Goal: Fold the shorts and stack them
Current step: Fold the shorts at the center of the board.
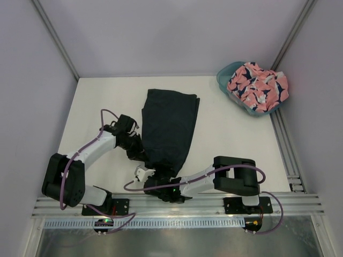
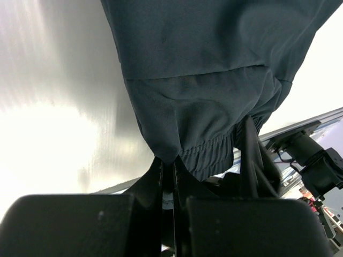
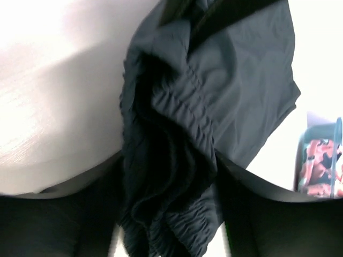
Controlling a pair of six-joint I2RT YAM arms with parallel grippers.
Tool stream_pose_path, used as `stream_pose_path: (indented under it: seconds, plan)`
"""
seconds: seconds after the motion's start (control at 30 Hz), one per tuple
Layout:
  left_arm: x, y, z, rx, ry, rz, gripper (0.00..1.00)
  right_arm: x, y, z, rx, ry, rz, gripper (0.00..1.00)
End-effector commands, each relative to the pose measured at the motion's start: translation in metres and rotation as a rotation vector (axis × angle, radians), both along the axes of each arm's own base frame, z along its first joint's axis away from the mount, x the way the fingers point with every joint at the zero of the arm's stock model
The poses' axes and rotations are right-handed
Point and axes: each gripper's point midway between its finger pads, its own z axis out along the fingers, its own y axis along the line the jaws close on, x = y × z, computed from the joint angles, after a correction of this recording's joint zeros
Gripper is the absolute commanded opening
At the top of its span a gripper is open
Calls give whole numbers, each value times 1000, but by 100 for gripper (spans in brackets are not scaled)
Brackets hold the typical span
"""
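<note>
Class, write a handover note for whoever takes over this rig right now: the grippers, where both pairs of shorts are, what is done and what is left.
Left gripper: shut on the waistband edge of the dark shorts.
Right gripper: the waistband is bunched between its fingers; it is not clamped yet.
Dark shorts: lying lengthwise on the table, near end at both grippers.
Pink shorts: crumpled in the teal tub, far right.
Done: nothing is stacked.
Left: fold the dark pair, fetch and fold the pink pair, stack both.
</note>
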Motion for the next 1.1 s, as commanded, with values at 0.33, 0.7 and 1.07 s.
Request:
stream_pose_path:
  seconds: [0.33,0.7,1.07]
  plan:
    - [37,52,50,164,-191,119,47,-53,8,40,-53,81,23,4]
    - [100,112,70,240,-267,271,56,-108,2,80,-129,449,70,4]
    - [141,130,68,179,-291,376,55,-32,22,137,-272,437,103,4]
